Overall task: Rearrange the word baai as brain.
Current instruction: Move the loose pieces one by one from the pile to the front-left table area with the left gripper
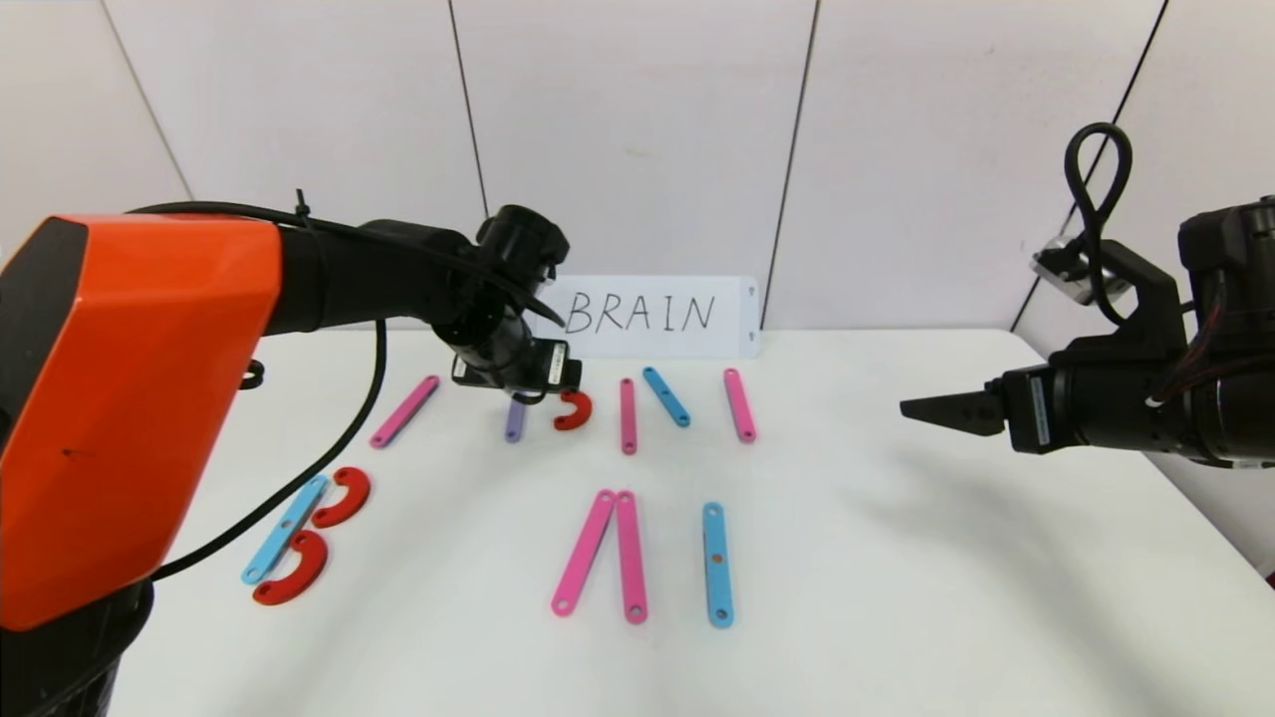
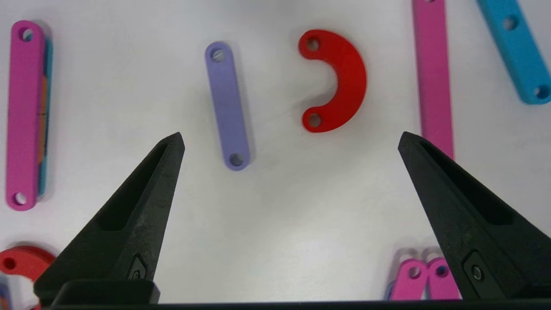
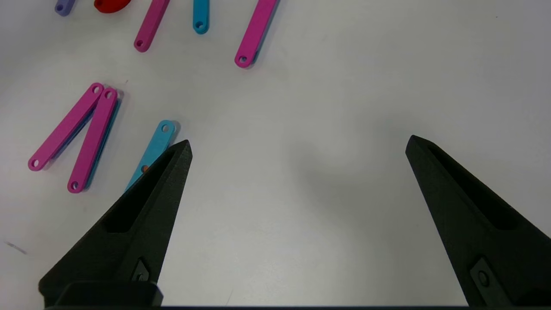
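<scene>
The word baai is spread out as loose flat pieces. At the front left lie a blue strip (image 1: 284, 528) and two red curves (image 1: 342, 496). Two pink strips (image 1: 608, 553) form a narrow wedge at the front centre, beside a blue strip (image 1: 717, 564). My left gripper (image 2: 291, 140) hovers open and empty over the back row, just short of a purple strip (image 2: 227, 105) and a red curve (image 2: 340, 82). My right gripper (image 1: 936, 410) hangs open above bare table on the right, holding nothing (image 3: 299, 142).
A white card (image 1: 652, 316) with handwritten BRAIN leans on the back wall. The back row also holds pink strips (image 1: 404, 410) (image 1: 628, 415) (image 1: 739, 404) and a slanted blue strip (image 1: 665, 395). The table's right edge (image 1: 1175, 478) runs under my right arm.
</scene>
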Action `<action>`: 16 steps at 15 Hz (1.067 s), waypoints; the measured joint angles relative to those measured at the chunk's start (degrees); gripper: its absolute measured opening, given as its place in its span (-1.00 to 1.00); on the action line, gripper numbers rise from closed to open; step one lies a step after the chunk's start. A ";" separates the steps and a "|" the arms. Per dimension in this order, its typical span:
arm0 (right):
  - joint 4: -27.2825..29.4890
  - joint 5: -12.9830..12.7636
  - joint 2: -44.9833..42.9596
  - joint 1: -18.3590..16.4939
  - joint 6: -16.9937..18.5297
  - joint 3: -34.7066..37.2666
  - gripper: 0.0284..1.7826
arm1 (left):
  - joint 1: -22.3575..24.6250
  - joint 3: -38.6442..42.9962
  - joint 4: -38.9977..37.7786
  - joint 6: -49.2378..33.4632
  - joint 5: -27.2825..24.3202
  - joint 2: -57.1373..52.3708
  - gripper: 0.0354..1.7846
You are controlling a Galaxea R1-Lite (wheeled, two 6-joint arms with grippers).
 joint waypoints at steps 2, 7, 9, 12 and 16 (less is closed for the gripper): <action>0.00 0.07 0.30 0.07 0.00 0.00 0.95 | 2.91 3.60 -0.10 4.99 -3.08 -1.99 0.95; 0.02 0.02 1.40 0.46 -0.10 0.05 0.95 | 13.01 8.22 -2.86 14.03 -8.57 -4.79 0.95; 0.00 0.00 1.77 0.74 -0.21 0.17 0.95 | 16.35 8.36 -3.00 15.87 -9.90 -4.62 0.95; -0.02 -0.09 2.23 0.90 -0.43 0.33 0.95 | 19.90 8.44 -2.94 18.68 -10.53 -3.83 0.95; -0.02 -0.22 2.58 1.05 -0.55 0.35 0.95 | 22.43 7.47 -3.02 18.87 -10.53 -1.27 0.95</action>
